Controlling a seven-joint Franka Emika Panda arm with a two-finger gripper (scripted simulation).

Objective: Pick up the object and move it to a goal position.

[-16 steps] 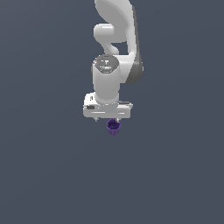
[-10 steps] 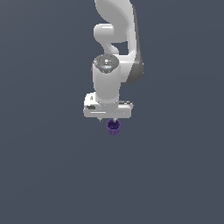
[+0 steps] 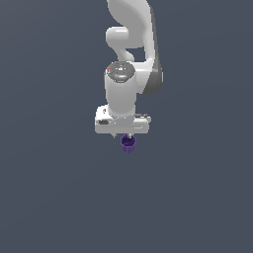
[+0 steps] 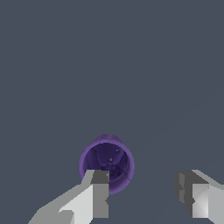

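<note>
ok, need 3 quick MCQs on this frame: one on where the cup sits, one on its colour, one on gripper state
1. Where is the small dark purple round-rimmed cup?
A. directly below the white robot gripper
B. far off to the exterior view's right
C. on top of the arm

2. What colour is the cup?
A. red
B. purple
C. green

3. How do the gripper fingers stand?
A. shut on the cup
B. spread apart
C. hidden

Answers: A, the exterior view shows the cup just under the hand; B, both views show purple; B, the wrist view shows a wide gap between the fingers.
</note>
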